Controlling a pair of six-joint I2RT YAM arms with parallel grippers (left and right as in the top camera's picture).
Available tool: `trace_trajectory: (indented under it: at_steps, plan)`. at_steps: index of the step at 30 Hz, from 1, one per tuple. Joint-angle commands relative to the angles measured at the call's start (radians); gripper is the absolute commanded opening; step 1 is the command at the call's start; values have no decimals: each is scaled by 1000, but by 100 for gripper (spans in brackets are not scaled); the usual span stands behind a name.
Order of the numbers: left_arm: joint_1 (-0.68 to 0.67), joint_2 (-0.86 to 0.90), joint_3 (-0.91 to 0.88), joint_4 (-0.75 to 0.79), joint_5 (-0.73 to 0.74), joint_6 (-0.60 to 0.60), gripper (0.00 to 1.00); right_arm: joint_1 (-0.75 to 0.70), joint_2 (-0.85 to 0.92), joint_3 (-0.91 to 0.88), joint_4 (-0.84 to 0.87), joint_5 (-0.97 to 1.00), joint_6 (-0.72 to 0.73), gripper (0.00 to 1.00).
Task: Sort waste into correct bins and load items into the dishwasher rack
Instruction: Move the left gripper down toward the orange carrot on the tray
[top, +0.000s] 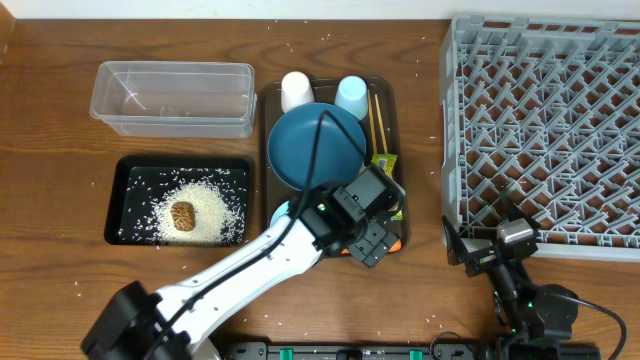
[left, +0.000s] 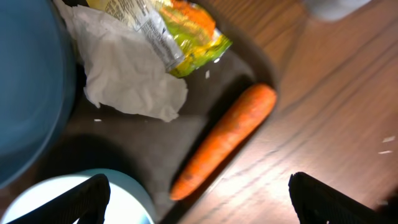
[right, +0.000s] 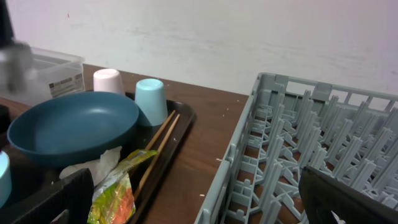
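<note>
Overhead: left gripper (top: 372, 238) hangs over the serving tray's (top: 266, 105) near right corner. Black tray (top: 125, 165) lies left of that tray; right gripper (top: 452, 245) and rack (top: 540, 120) are to its right.

Left wrist: jaws spread, carrot (left: 227, 140) lies untouched between them in that tray corner, tissue (left: 130, 81) just beyond. Probably the carrot pick: descend straight, turn to cross its width, pinch mid-length, miss the tissue.

Right wrist: right gripper spread, empty.
</note>
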Motion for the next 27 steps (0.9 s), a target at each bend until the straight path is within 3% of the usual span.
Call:
trace_trajectory:
  at_steps: [1,6,16,27]
  plan:
    - [-2,47,5,-4,-43,130,93,-23,-1,-2,-4,4,-13,99]
    - [-3,103,5,-3,58,232,93,-23,-1,-2,-4,4,-13,99]
    - [-3,219,5,27,43,253,92,-23,-1,-2,-4,4,-13,99]
    - [-3,290,5,98,42,253,78,-23,-1,-2,-4,4,-13,99]
